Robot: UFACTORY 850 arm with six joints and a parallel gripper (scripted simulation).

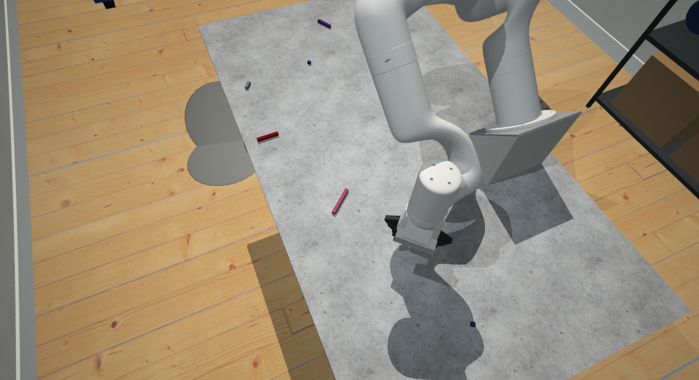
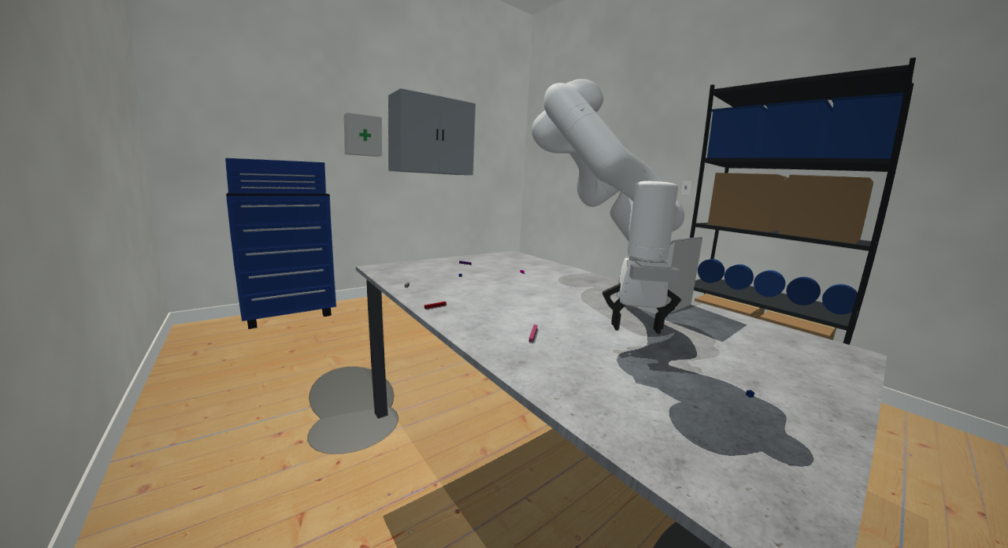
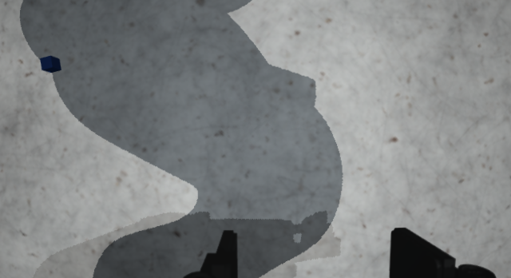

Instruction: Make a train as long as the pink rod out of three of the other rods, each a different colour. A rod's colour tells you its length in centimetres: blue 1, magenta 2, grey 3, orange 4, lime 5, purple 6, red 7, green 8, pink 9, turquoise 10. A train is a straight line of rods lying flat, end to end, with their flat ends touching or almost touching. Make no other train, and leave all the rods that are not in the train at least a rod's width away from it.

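Observation:
My gripper (image 1: 419, 234) (image 2: 638, 327) (image 3: 314, 256) is open and empty, above the table to the right of the pink rod. The pink rod (image 1: 339, 201) (image 2: 533, 332) lies alone. A red rod (image 1: 267, 136) (image 2: 435, 305) and a small grey rod (image 1: 247, 85) (image 2: 406, 284) lie near the left edge. A blue rod (image 1: 308, 62) (image 2: 460, 275) and a purple rod (image 1: 324, 23) (image 2: 465, 263) lie farther back. A magenta rod (image 2: 522, 271) is hidden by the arm in the top view. Another blue rod (image 1: 472, 324) (image 2: 750, 393) (image 3: 50, 64) lies at the near right, at the shadow's edge. No rods touch.
The arm's grey pedestal (image 1: 525, 150) (image 2: 685, 270) stands at the right side of the table (image 1: 576, 300) (image 2: 831, 375). The arm casts a dark shadow over the near part of the table. A black shelf rack (image 2: 880, 213) stands beyond the table.

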